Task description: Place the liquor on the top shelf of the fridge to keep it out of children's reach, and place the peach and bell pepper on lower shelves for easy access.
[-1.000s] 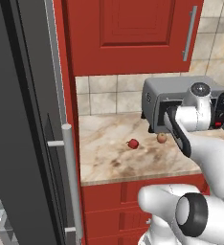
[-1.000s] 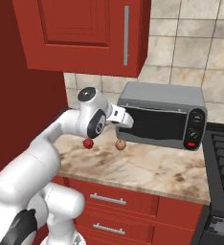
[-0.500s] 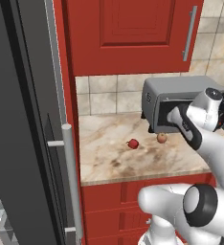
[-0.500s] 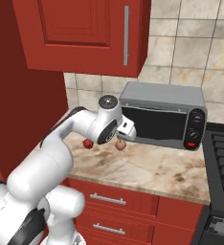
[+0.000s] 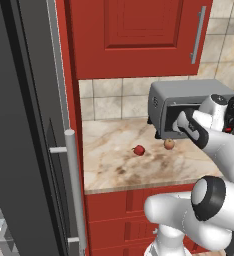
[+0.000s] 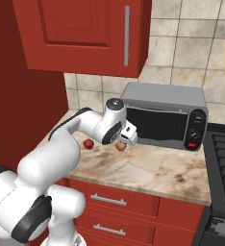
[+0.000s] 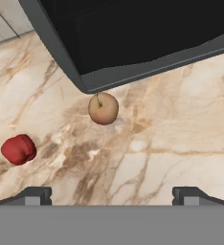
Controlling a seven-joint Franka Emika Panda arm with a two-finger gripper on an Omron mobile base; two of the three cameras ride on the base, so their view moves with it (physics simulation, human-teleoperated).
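On marble counter [image 7: 181, 134], peach [image 7: 103, 108] stem toward toaster oven [image 7: 133, 38], bell pepper [image 7: 18, 149] apart

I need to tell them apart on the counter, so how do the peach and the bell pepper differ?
The peach is pale orange-tan and smoothly round; the bell pepper is deep red and lumpier. The peach lies right by the toaster oven, the bell pepper farther from it. Both are small, similar in size, resting loose on the counter.

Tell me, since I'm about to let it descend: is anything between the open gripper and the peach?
Nothing visible. The gripper is open above bare counter, the peach lies ahead against the toaster oven, and the bell pepper sits off to one side.
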